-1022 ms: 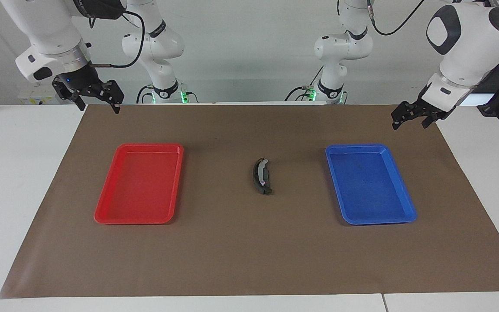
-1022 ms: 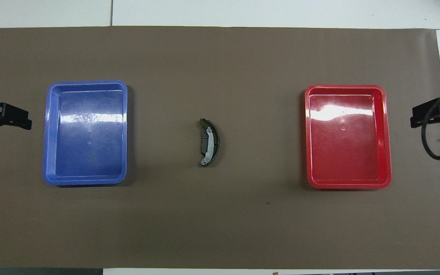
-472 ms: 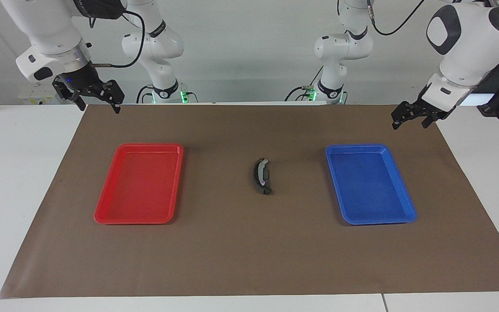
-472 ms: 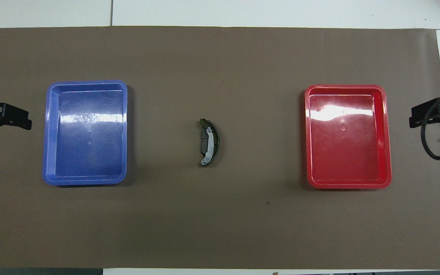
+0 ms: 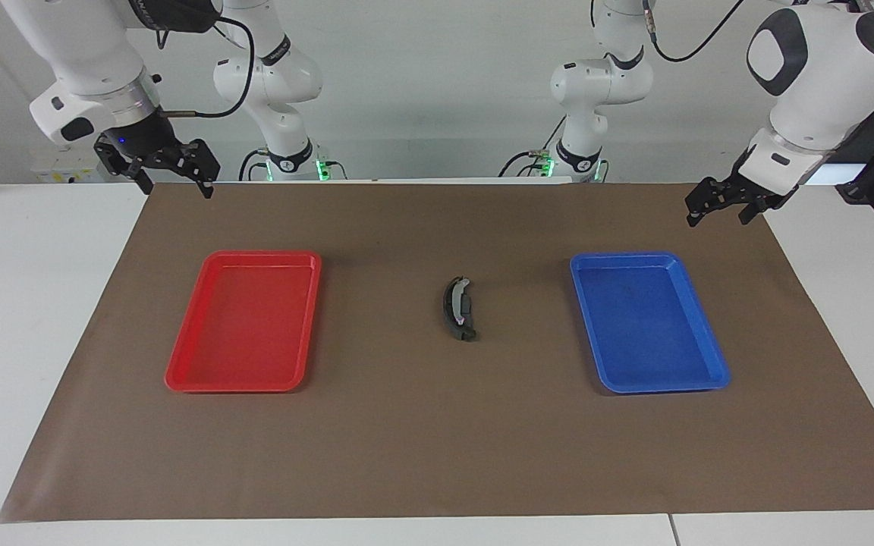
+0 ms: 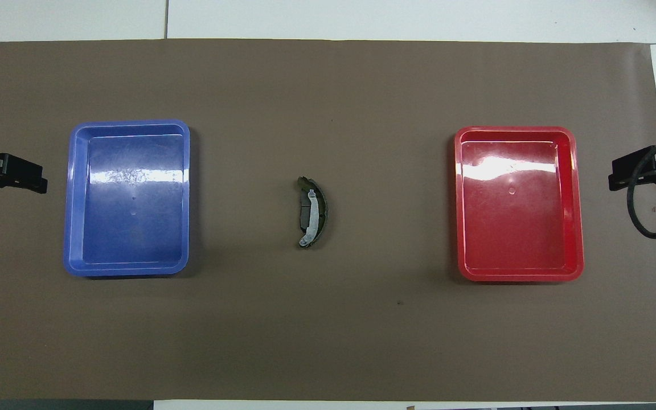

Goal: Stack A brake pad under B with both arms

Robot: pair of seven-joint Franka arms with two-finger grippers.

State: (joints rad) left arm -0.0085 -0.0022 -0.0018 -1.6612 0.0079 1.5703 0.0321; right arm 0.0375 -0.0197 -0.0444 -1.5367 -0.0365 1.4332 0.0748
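Item by item across the facing view, we list first the right arm's black two-finger gripper (image 5: 173, 173), raised over the corner of the brown paper mat (image 5: 437, 455) at the right arm's end of the table, jaws spread wide and holding nothing; in the overhead view this right gripper (image 6: 627, 173) shows at the mat's edge. Next we list a shallow rectangular red plastic tray (image 5: 179, 371), lying flat on the mat with nothing in it. At mid-mat, between the two trays and well apart from both, we list the pair of brake parts: the long, narrow, crescent-shaped dark brake shoe with a silvery-grey strip and light ends (image 5: 452, 303) (image 6: 318, 213), and the small, flat, dark grey stubby brake pad (image 5: 466, 305) (image 6: 304, 213) nestled in its inner curve, touching it; whether the pad lies partly beneath we cannot tell. Then we list a shallow rectangular blue plastic tray (image 5: 710, 356), likewise bare. Last, the left arm's black two-finger gripper (image 5: 718, 205) (image 6: 20, 175) hangs over the mat's edge at the left arm's end, fingers parted, nothing held.
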